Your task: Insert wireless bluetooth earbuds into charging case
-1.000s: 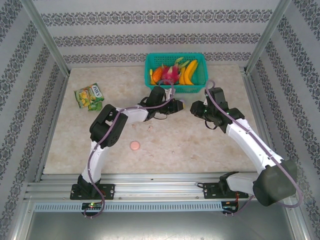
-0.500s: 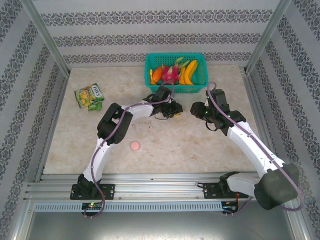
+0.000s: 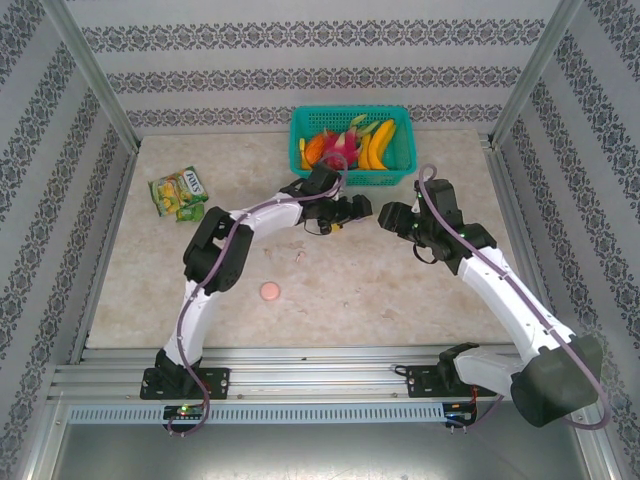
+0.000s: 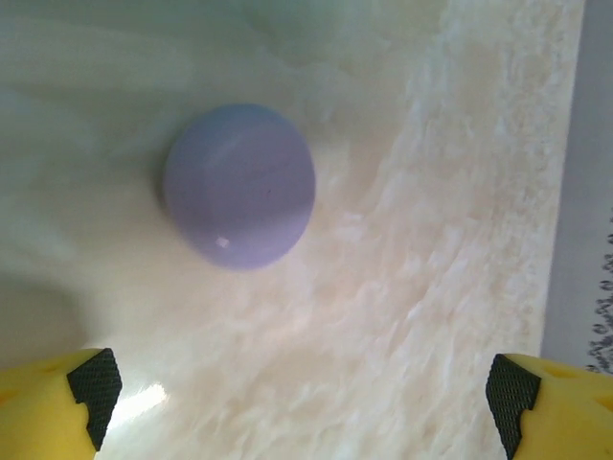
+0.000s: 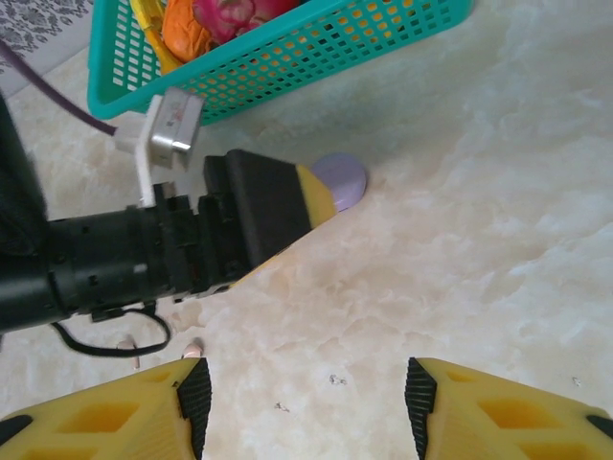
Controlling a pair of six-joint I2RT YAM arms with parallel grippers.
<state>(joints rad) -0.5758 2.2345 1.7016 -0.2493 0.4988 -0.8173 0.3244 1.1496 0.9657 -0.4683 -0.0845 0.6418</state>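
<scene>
1. Lettering is showing white on the green snack packet (image 3: 178, 193) at the far left of the table (image 3: 420, 300), but it is too small for me to read.
2. Fruit, with bananas among it, is filling the teal basket (image 3: 352, 145), which is sitting at the far edge just behind both grippers.
3. The left gripper (image 4: 302, 398) is standing wide open and holding nothing. The purple round case (image 4: 239, 185) is lying on the pale marbled surface ahead of it, clear of both yellow fingers.
4. The right gripper (image 5: 306, 398) is facing the left one with its jaws parted and only bare table between them. From its wrist camera, a left finger is covering part of the purple round case.
5. The pale pink earbuds (image 3: 300, 257) are showing as tiny specks lying loose on the table, on the near side of the left arm and outside any case.
6. The pink round case (image 3: 269, 291) is lying nearer the arm bases, near those earbuds but apart from them.
</scene>
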